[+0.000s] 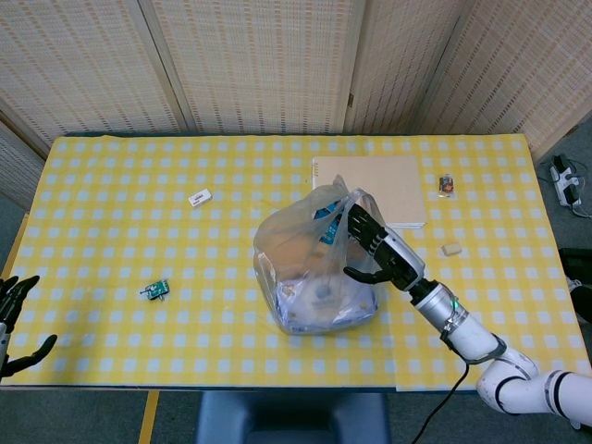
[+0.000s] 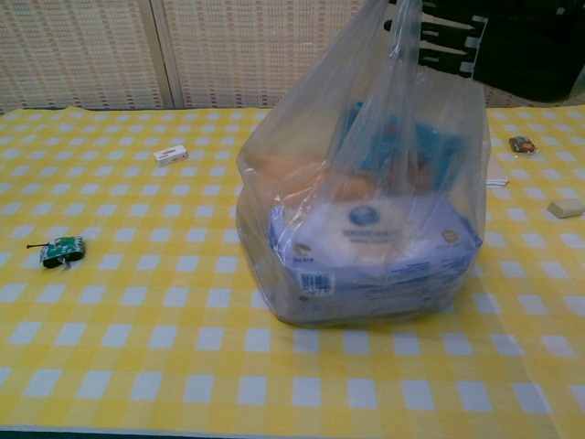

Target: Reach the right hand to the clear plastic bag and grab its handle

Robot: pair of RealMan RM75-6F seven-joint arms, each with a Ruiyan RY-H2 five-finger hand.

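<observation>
The clear plastic bag (image 1: 314,273) stands mid-table, holding a blue packet, an orange item and a white-and-blue pack. Its handle (image 1: 340,196) sticks up at the top, seen in the chest view as a twisted strip (image 2: 403,37). My right hand (image 1: 375,245) is against the bag's upper right side, its fingers (image 1: 359,218) spread by the handle and its thumb apart below them. The chest view shows those fingers (image 2: 448,41) level at the top edge, just reaching the handle strip, with nothing gripped. My left hand (image 1: 13,319) hangs off the table's near left corner, fingers apart and empty.
A beige notebook (image 1: 379,180) lies right behind the bag. A small green toy (image 1: 155,290) and a white box (image 1: 200,197) sit to the left. An eraser (image 1: 451,249) and a small dark item (image 1: 447,185) lie to the right. Wicker screens close off the back.
</observation>
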